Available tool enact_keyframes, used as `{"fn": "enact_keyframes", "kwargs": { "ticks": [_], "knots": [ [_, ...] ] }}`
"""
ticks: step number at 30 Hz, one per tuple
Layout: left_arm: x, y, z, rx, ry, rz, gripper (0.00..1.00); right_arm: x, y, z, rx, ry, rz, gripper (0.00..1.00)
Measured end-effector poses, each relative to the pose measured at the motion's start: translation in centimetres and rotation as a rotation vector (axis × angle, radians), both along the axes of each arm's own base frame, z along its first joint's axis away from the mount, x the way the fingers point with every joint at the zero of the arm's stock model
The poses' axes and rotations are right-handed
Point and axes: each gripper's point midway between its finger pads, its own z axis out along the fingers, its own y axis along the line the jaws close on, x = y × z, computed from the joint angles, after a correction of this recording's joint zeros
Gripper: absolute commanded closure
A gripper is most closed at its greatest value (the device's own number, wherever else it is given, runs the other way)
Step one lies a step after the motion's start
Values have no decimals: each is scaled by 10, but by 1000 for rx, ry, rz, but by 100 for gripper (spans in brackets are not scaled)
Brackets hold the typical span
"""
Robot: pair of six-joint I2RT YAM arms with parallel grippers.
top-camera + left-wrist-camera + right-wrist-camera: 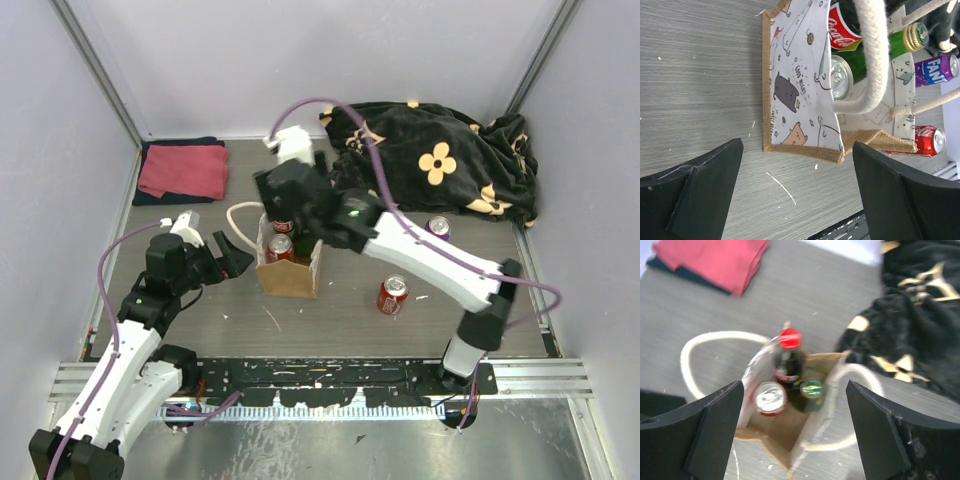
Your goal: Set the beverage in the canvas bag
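The tan canvas bag [292, 275] stands upright mid-table with its mouth open. It holds a red-capped cola bottle [789, 352], a green bottle [812, 389] and a red can [770, 398]. My right gripper [286, 214] hovers right above the bag's mouth, open and empty [794, 410]. My left gripper [236, 260] is low beside the bag's left side, open and empty [797, 170], not touching the bag [795, 90]. The bag's cream handles [875, 55] hang loose outward.
A red cola can [392, 294] stands on the table right of the bag, and a purple Fanta can [438, 227] stands farther back. A folded red towel [183, 170] is at the back left. A black flowered blanket [440, 160] is at the back right.
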Motion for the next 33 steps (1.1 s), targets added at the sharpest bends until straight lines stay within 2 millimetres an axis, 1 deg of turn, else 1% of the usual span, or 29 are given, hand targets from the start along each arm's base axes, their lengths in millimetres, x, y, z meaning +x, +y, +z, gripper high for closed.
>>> {"fn": "enact_keyframes", "kwargs": {
  "ticks": [1, 2, 3, 5, 6, 7, 8, 10, 13, 14, 19, 20, 24, 26, 31, 33],
  "knots": [
    [-1, -1, 1, -3, -4, -6, 2, 2, -15, 16, 25, -22, -26, 11],
    [-3, -2, 3, -6, -10, -12, 2, 4, -38, 34, 55, -46, -63, 11],
    [-3, -3, 4, -9, -12, -16, 2, 6, -57, 46, 75, -62, -98, 11],
    [-4, -4, 3, -16, -5, -21, 2, 10, -107, 66, 117, -95, -187, 11],
    [-4, -5, 2, -20, 3, -22, 2, 11, -127, 71, 130, -106, -224, 11],
    [-4, -6, 0, -25, 18, -22, 2, 9, -151, 74, 139, -113, -272, 11],
    [-4, -8, -3, -29, 34, -24, 2, 8, -172, 74, 142, -117, -314, 11],
    [-4, -11, -9, -34, 63, -26, 2, -1, -200, 66, 135, -107, -364, 11],
    [-7, -16, -12, -41, 88, -40, 2, -7, -226, 43, 110, -65, -414, 11],
    [-7, -18, -12, -43, 91, -42, 2, -7, -236, 31, 99, -39, -435, 11],
    [-6, -22, -15, -45, 118, -49, 2, 2, -284, -18, 52, 80, -568, 11],
    [-6, -23, -14, -46, 121, -48, 2, 2, -291, -26, 46, 102, -585, 11],
    [-1, -26, -9, -47, 116, -50, 2, 2, -306, -49, 49, 173, -612, 11],
    [1, -27, -9, -44, 119, -50, 2, 2, -312, -59, 55, 206, -621, 11],
    [0, -35, -20, -14, 154, -74, 2, 3, -330, -77, 96, 278, -653, 11],
    [-1, -37, -22, 0, 157, -83, 2, 6, -338, -82, 113, 303, -671, 8]
  ]
}}
